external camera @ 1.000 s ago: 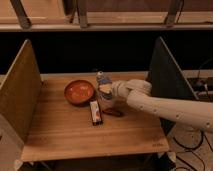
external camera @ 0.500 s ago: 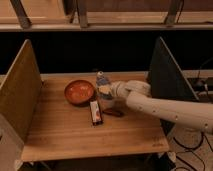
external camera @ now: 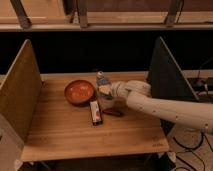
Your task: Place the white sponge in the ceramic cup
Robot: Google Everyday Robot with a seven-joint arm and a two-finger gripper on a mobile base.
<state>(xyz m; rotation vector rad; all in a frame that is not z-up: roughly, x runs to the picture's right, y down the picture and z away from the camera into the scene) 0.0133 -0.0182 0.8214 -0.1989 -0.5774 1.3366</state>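
My gripper [external camera: 106, 93] reaches in from the right on a pale arm and hangs low over the table, just right of the red bowl. A small pale yellowish patch at its tip [external camera: 105, 89] looks like the white sponge; I cannot tell how it is held. A pale rounded shape right under the gripper [external camera: 107, 103] seems to be the ceramic cup, mostly hidden by the gripper.
A wide red-orange bowl [external camera: 79, 91] sits left of the gripper. A small capped bottle [external camera: 102, 78] stands just behind it. A narrow white, red and black packet [external camera: 95, 112] and a dark red object [external camera: 114, 112] lie in front. Tall side panels [external camera: 20, 90] flank the wooden table [external camera: 60, 135].
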